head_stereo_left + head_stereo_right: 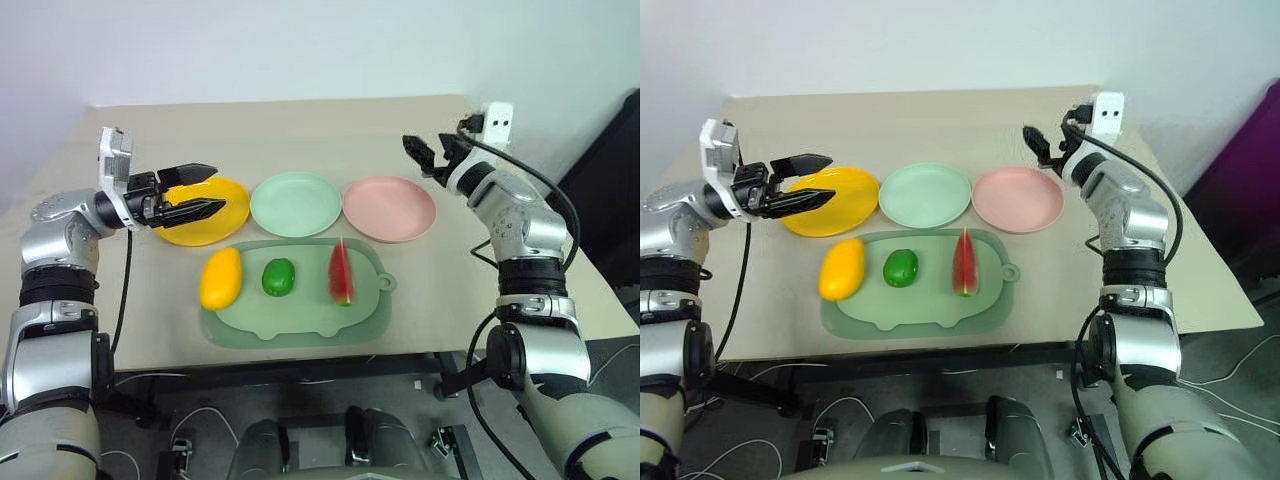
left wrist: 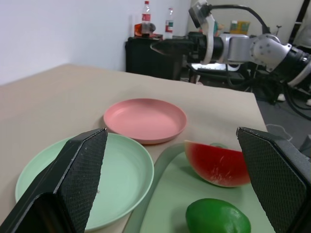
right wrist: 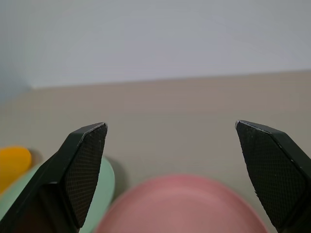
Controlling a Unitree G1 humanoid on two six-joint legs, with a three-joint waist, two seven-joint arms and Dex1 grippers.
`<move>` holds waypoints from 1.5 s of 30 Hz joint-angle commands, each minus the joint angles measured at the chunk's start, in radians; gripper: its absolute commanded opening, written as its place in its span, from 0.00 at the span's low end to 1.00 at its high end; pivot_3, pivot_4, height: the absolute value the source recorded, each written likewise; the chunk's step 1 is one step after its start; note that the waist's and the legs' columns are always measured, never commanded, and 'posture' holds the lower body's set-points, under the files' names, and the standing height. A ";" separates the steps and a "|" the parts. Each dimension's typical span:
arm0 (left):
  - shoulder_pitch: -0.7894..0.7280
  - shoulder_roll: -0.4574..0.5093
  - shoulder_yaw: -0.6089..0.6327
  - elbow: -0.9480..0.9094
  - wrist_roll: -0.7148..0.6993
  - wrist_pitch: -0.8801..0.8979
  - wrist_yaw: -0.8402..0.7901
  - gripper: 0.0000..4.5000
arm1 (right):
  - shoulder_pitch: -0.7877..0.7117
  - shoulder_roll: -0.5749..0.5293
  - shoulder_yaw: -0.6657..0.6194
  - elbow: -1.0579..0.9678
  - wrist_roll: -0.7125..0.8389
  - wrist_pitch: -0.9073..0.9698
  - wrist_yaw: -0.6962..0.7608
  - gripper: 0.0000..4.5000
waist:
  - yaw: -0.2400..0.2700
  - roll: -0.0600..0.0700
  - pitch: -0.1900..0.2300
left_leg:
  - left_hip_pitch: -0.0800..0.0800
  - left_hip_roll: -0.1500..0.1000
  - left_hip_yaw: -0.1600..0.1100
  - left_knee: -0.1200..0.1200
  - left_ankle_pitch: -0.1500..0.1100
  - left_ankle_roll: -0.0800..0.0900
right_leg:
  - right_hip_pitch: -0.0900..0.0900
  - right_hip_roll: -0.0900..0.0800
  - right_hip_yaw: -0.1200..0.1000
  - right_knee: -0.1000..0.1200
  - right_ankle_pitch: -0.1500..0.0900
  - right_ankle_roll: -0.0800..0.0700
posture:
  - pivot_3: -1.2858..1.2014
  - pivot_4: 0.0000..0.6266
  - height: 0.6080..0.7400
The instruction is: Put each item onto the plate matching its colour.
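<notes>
A yellow mango point(image 1: 220, 278), a green egg-shaped fruit point(image 1: 278, 277) and a red watermelon wedge point(image 1: 341, 272) lie in a row on a pale green mat point(image 1: 300, 328). Behind the mat stand the yellow plate point(image 1: 232, 208), the mint green plate point(image 1: 295, 204) and the pink plate point(image 1: 389, 208), all bare. My left gripper point(image 1: 218, 187) hovers open over the yellow plate, pointing toward the other plates, with nothing between its fingers. My right gripper point(image 1: 426, 150) is open and empty in the air just behind the pink plate's right side.
The beige table point(image 1: 300, 130) runs back to a white wall. Its right edge lies close to my right arm, with a dark object point(image 1: 605, 160) beyond it. In the left wrist view a black cabinet point(image 2: 146, 56) with bottles stands past the table.
</notes>
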 commanded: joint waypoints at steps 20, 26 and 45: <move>0.259 0.207 -0.081 -0.295 -0.118 0.073 -0.057 0.99 | 0.018 -0.072 0.168 -0.345 0.095 0.711 0.051 1.00 | 0.003 0.000 0.000 | -0.003 0.000 -0.001 -0.003 0.000 0.000 | -0.003 -0.001 0.000 -0.008 -0.003 -0.005 | 0.52 0.24 1.00; 0.266 0.210 -0.075 -0.299 -0.120 0.077 -0.057 0.99 | -0.025 -0.077 0.150 -0.356 0.119 0.880 0.030 1.00 | 0.005 0.000 0.000 | -0.004 0.000 -0.001 -0.003 -0.001 0.000 | -0.003 -0.001 0.000 -0.009 -0.003 -0.005 | 0.52 0.24 1.00; 0.273 0.169 -0.075 -0.302 -0.118 0.061 -0.057 0.99 | -0.002 0.145 -0.017 -0.460 0.062 1.141 -0.281 1.00 | 0.004 0.000 0.000 | -0.004 0.001 -0.001 -0.006 -0.001 0.000 | -0.003 0.000 0.000 -0.013 -0.003 -0.005 | 0.52 0.24 1.00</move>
